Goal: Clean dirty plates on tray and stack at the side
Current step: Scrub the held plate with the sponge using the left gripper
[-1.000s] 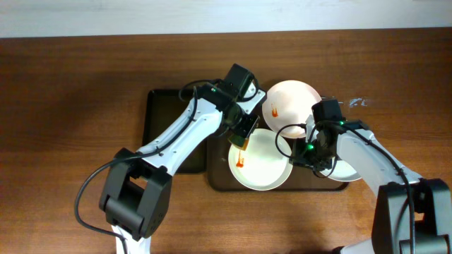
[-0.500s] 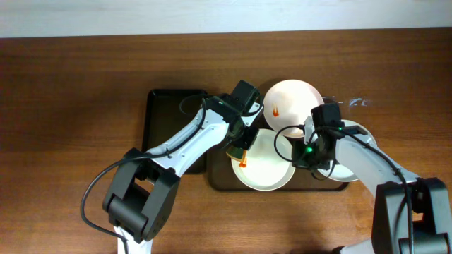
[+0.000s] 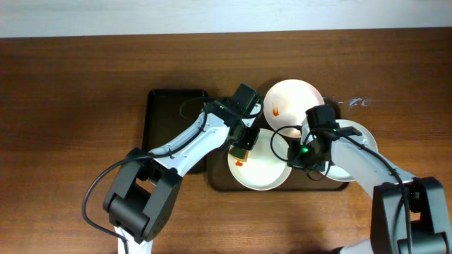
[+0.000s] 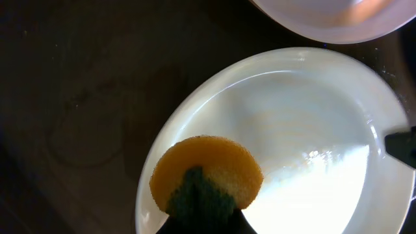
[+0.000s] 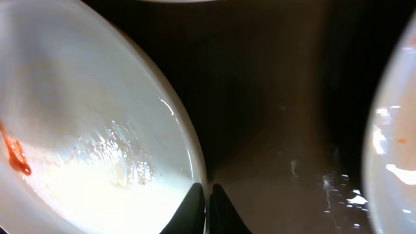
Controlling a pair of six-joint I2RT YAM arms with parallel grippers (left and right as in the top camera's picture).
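**Q:** How do you wipe the front plate (image 4: pixel 312 130) well?

**A:** Press the sponge (image 4: pixel 208 179) flat. Sweep it across the plate, which lies in the tray (image 3: pixel 304 185), toward the orange-red smear (image 5: pixel 15 153).

**Q:** And the hands?

**A:** Your left hand (image 4: pixel 201 224) is clamped on the sponge, which touches the plate near its edge. Your right hand (image 5: pixel 208 209) pinches the plate's rim, jaws nearly together, steadying it.

sponge (image 4: pixel 207 170) lower, now over edge of front plate (image 3: pixel 267 168)
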